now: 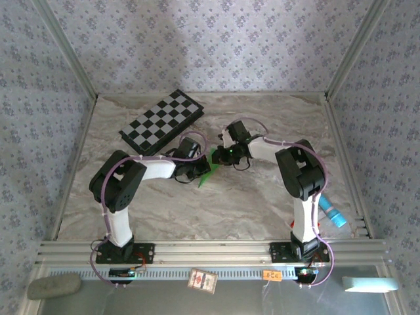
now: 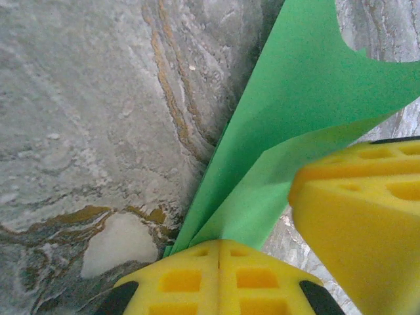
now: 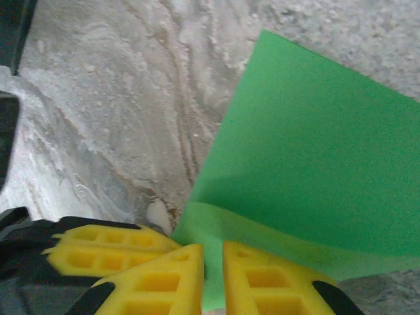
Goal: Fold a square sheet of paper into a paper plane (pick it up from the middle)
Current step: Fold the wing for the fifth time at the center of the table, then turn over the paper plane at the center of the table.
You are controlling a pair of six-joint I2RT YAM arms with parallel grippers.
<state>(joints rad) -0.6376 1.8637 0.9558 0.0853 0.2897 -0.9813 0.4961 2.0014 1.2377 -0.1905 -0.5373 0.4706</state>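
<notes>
Paper plane point(image 1: 206, 176) gripped from one side
Just beside the checkered board point(image 1: 161, 121), only the left pincer point(image 2: 219, 252) clenches its green folds; the right pincer is part open.

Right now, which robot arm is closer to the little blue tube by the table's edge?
Right. The right arm stands just beside the blue tube; the left arm is across the table, well away.
</notes>
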